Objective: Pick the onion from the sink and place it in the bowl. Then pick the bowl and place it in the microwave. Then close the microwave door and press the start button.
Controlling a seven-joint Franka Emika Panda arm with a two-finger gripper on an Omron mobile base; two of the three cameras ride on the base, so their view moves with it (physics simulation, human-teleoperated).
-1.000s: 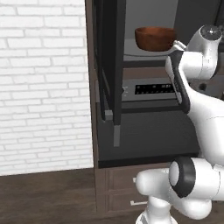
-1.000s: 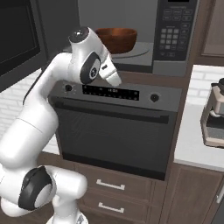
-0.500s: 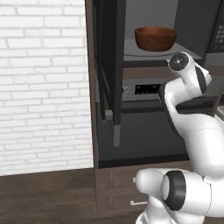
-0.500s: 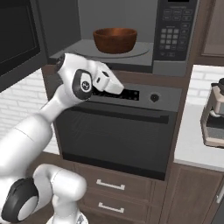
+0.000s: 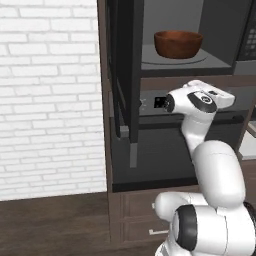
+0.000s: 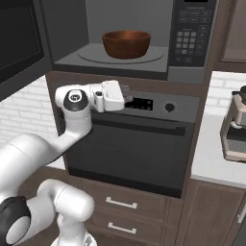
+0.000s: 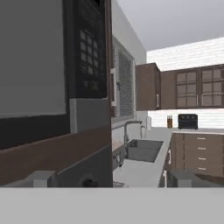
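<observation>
The bowl (image 5: 178,44) (image 6: 126,43) is sitting on the round turntable inside the microwave (image 6: 191,38), whose grey interior is lying open. Whether the onion is resting inside the bowl cannot be told from these angles. The microwave door (image 5: 126,70) is standing swung out to the left, edge-on in the left base view. The gripper (image 6: 126,99) is hanging below the microwave's floor, in front of the wall oven (image 6: 139,144) and level with its control strip; its fingers (image 7: 183,177) are standing spread wide apart and are holding nothing. In the hand view the microwave keypad (image 7: 91,52) is showing at near left, and the sink (image 7: 142,150) with its faucet is lying farther along the counter (image 7: 135,172).
</observation>
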